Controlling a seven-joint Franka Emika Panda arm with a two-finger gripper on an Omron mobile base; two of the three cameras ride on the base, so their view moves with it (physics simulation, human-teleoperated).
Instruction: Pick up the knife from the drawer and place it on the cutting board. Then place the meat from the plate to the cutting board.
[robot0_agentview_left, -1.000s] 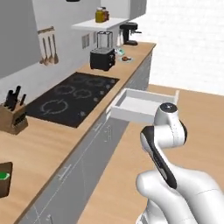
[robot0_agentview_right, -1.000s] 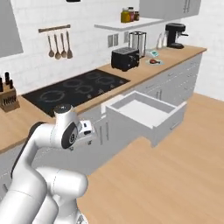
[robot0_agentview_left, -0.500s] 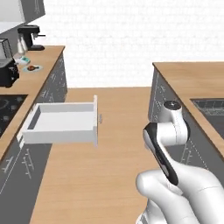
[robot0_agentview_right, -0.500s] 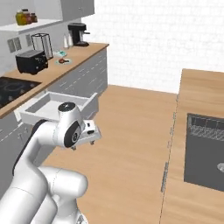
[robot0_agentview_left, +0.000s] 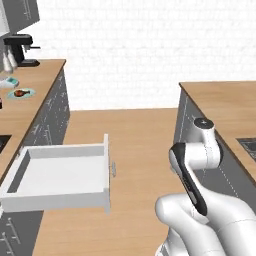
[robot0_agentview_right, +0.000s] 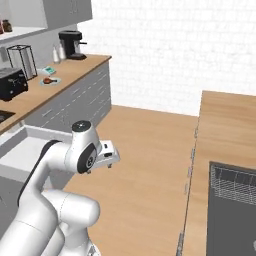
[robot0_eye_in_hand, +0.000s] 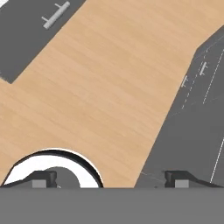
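Observation:
The white drawer (robot0_agentview_left: 106, 170) stands pulled open at the lower left, and its pale inside shows nothing lying in it; its rim (robot0_agentview_right: 35, 132) also shows beside my folded arm. The knife and the cutting board are out of view. On the far counter the reddish meat (robot0_agentview_left: 19, 92) lies on the pale blue plate (robot0_agentview_left: 29, 91), which appears in the right base view too, meat (robot0_agentview_right: 47, 80) on plate (robot0_agentview_right: 55, 81). My gripper (robot0_eye_in_hand: 110, 180) is open with nothing between its fingertips (robot0_eye_in_hand: 43, 179), and it points down at the wooden floor, well away from the drawer.
A black coffee machine (robot0_agentview_left: 22, 47) stands at the counter's far end and a black toaster (robot0_agentview_right: 10, 82) nearer. An island counter (robot0_agentview_left: 225, 105) with a sink rack (robot0_agentview_right: 235, 185) runs along the right. Grey cabinet fronts (robot0_eye_in_hand: 197, 113) flank the open wooden floor (robot0_agentview_left: 135, 140).
The whole scene has swung: the base has turned, so the knife block and all but a corner of the stove have left the views and the aisle and island counter have come in. The gripper stays open.

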